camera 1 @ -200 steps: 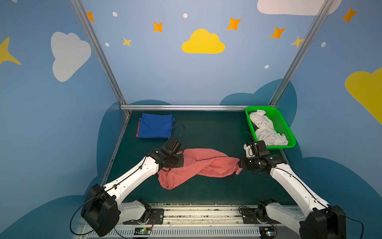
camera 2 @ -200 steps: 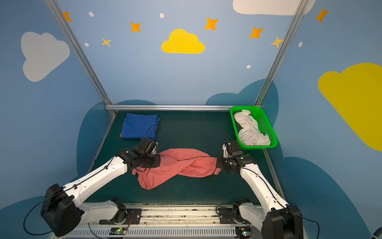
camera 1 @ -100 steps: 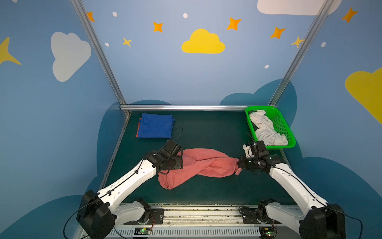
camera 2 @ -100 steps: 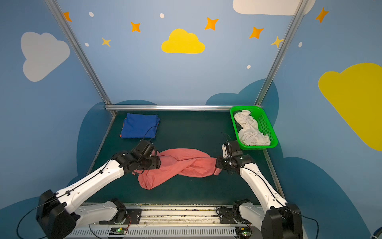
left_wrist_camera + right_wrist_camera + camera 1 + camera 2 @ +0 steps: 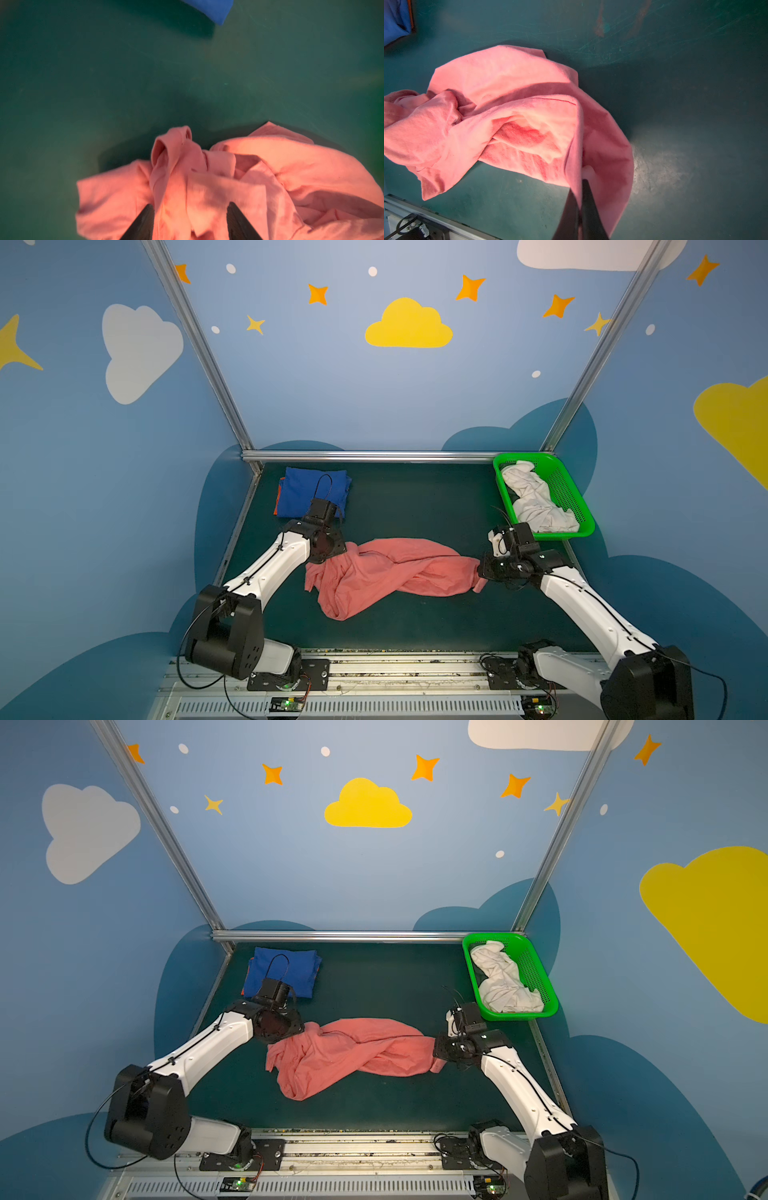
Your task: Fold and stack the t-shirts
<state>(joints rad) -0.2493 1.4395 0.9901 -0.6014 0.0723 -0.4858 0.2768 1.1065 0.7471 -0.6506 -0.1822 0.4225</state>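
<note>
The salmon-pink t-shirt (image 5: 395,572) (image 5: 353,1048) lies twisted and crumpled across the middle of the green mat. My left gripper (image 5: 343,553) (image 5: 189,205) is at its left end, open, with loose pink folds (image 5: 207,187) between the spread fingers. My right gripper (image 5: 482,572) (image 5: 581,182) is shut on the shirt's right end (image 5: 602,155). A folded royal blue t-shirt (image 5: 311,489) (image 5: 286,969) lies at the back left on top of an orange one, of which only an edge (image 5: 277,506) shows. A crumpled white t-shirt (image 5: 536,502) (image 5: 503,982) sits in the basket.
The green mesh basket (image 5: 561,536) (image 5: 515,1016) stands at the back right, just behind my right wrist. Aluminium frame rails (image 5: 374,456) border the mat at the back and sides. A metal rail with the arm bases (image 5: 395,672) runs along the front edge.
My left gripper, shut on the pink shirt's left end a second ago, has opened and moved toward the back left. The right gripper has kept still, holding its end.
</note>
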